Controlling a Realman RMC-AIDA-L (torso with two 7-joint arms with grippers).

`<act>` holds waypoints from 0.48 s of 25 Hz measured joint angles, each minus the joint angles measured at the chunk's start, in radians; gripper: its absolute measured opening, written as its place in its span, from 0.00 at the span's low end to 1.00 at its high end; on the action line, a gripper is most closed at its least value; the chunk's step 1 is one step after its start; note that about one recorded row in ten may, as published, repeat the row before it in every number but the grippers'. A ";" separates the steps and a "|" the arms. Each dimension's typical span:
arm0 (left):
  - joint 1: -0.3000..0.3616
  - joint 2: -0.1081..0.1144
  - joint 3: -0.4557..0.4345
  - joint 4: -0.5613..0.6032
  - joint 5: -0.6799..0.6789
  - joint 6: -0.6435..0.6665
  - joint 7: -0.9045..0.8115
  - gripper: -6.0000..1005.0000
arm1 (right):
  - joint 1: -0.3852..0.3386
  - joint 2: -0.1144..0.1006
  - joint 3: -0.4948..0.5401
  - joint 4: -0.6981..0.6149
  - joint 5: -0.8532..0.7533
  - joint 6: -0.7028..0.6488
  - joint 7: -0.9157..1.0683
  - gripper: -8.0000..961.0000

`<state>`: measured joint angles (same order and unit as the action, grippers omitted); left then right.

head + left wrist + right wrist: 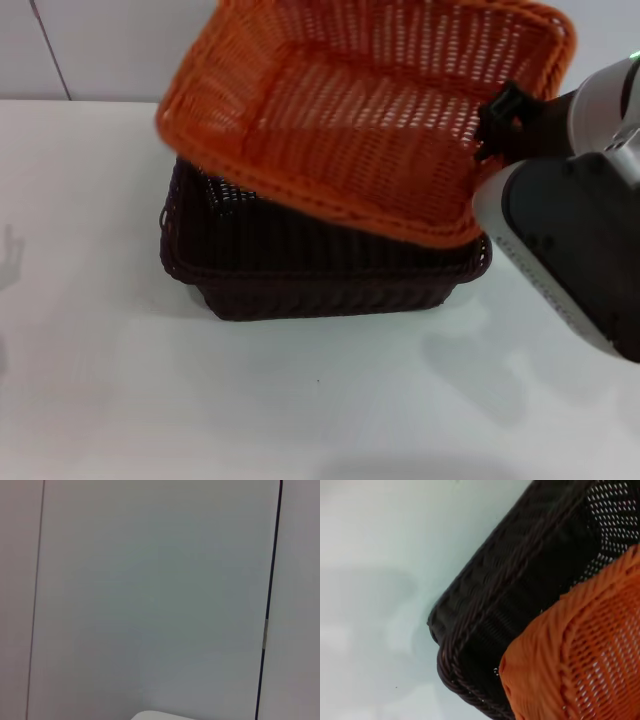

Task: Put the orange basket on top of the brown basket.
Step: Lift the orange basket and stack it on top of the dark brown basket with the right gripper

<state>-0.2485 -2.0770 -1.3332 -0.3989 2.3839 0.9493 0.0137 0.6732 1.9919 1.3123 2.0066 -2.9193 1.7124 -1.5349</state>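
Note:
The orange basket [360, 110] hangs tilted in the air over the brown basket [330, 265], with its near-right corner lowest, close above the brown rim. The brown basket stands on the white table [100, 380]. My right gripper [497, 125] is shut on the orange basket's right rim and carries it. The right wrist view shows a corner of the brown basket [520, 595] with the orange basket's corner [585, 660] just above it. My left gripper is out of view; its wrist camera shows only a pale wall panel [150, 580].
My right arm's grey and black housing [570, 230] fills the right side of the head view. A white wall [100, 50] stands behind the table's far edge. Bare table lies to the left of and in front of the baskets.

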 joint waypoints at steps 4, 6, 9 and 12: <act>-0.003 0.000 0.004 -0.002 -0.005 0.000 0.000 0.81 | -0.003 0.001 -0.023 -0.019 0.000 -0.001 -0.012 0.20; -0.004 0.000 0.005 -0.002 -0.005 0.001 0.000 0.81 | -0.008 0.000 -0.024 -0.030 0.000 -0.005 -0.016 0.20; -0.005 0.000 0.011 -0.002 -0.005 0.002 0.000 0.81 | -0.014 0.000 -0.033 -0.066 0.000 -0.027 -0.018 0.20; -0.003 0.000 0.026 -0.002 -0.005 0.004 0.000 0.81 | -0.015 0.000 -0.040 -0.095 0.000 -0.046 -0.018 0.20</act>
<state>-0.2517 -2.0769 -1.3077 -0.4009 2.3793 0.9538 0.0137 0.6578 1.9919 1.2720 1.9119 -2.9193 1.6663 -1.5529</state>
